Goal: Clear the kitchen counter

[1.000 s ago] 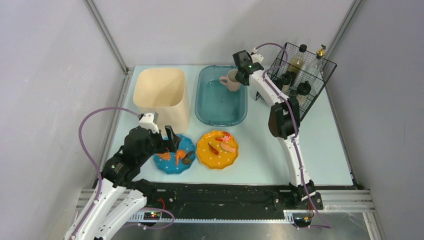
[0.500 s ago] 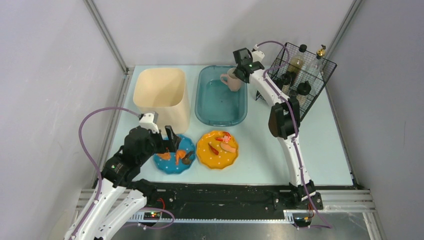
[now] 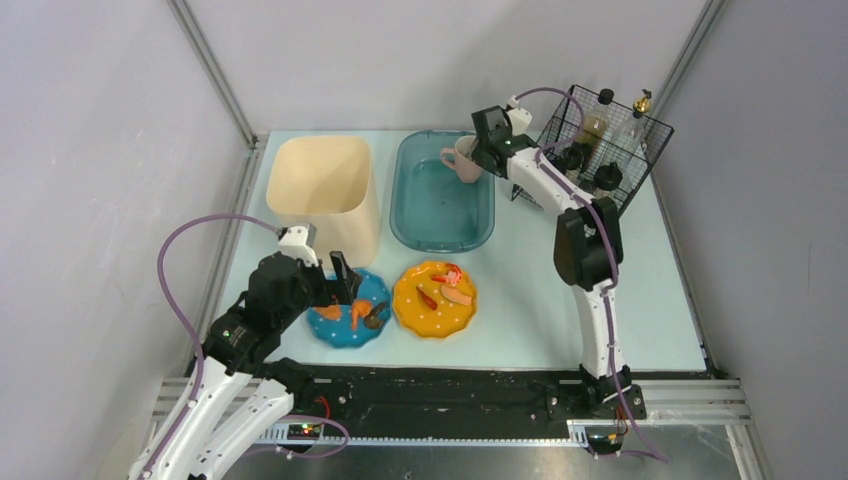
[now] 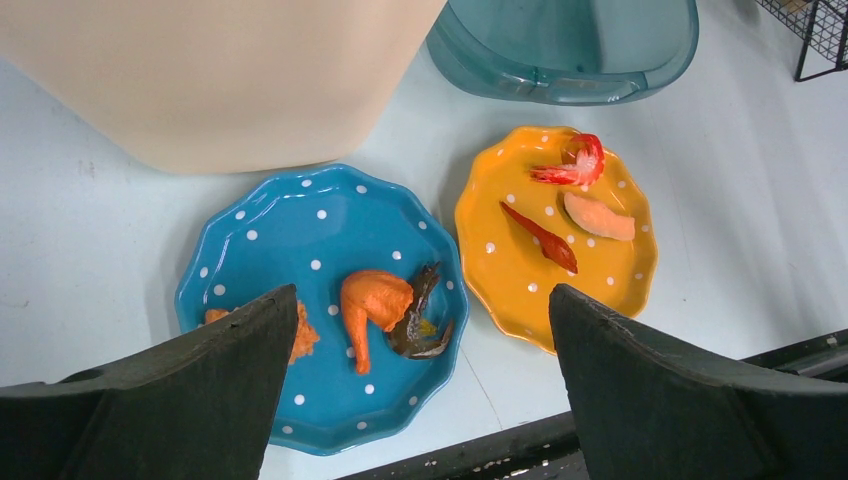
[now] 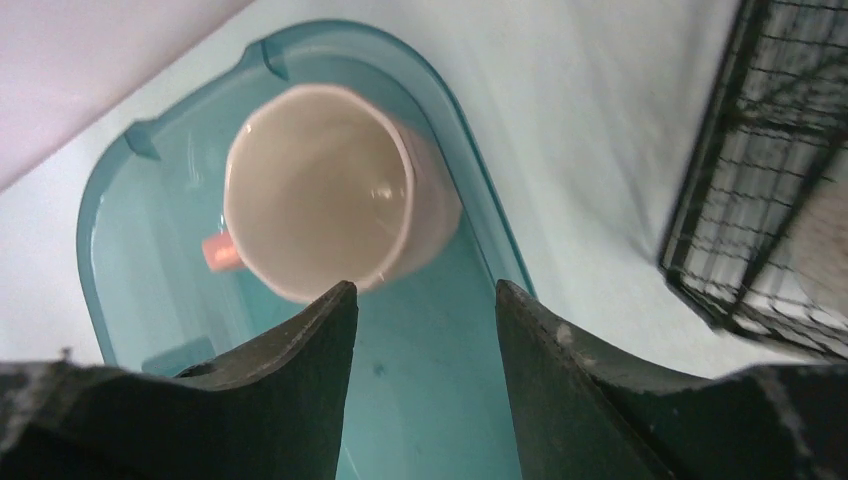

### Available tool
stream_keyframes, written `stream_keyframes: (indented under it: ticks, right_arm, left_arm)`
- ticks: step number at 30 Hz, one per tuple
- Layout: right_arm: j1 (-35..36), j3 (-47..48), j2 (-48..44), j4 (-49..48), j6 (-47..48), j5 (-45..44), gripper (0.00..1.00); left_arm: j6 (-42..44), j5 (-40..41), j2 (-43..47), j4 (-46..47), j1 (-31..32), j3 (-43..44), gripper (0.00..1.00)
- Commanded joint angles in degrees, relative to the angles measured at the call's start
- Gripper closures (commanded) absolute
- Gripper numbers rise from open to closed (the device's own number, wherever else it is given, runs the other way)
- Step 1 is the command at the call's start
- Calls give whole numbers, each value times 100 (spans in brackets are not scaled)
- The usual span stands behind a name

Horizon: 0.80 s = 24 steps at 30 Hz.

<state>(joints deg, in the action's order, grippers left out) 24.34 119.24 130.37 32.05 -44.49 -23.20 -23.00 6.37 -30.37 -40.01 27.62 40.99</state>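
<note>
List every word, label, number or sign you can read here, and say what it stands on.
No readable text anywhere.
On the bottles in the wire rack: any labels are too small to read.
The blue plate and orange plate show only white dots; the mug is plain.

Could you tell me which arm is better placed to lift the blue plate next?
Left: the left gripper, open, hangs over the blue plate, while the right gripper is away at the teal basin by the mug.

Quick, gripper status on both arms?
Left gripper: open, empty, above the blue plate.
Right gripper: open, empty; the mug is in the basin, beyond its fingertips.
</note>
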Motion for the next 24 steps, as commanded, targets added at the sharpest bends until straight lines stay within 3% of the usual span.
stream_keyframes:
  ticks: [1, 8, 16, 24]
  right_arm:
    - [63, -987, -1076, -866, 431, 144, 42]
    - [170, -1497, -1356, -1176, 1170, 674, 41]
    - [295, -483, -612, -893, 2011, 922, 41]
    - [250, -341, -222, -820, 2271, 817, 41]
  left_arm:
    - [-11, 39, 27, 147, 25, -39, 0]
    - [-7, 57, 42, 146, 33, -41, 0]
    - [-11, 75, 16, 146, 34, -40, 0]
    - [-11, 50, -28, 144, 33, -46, 0]
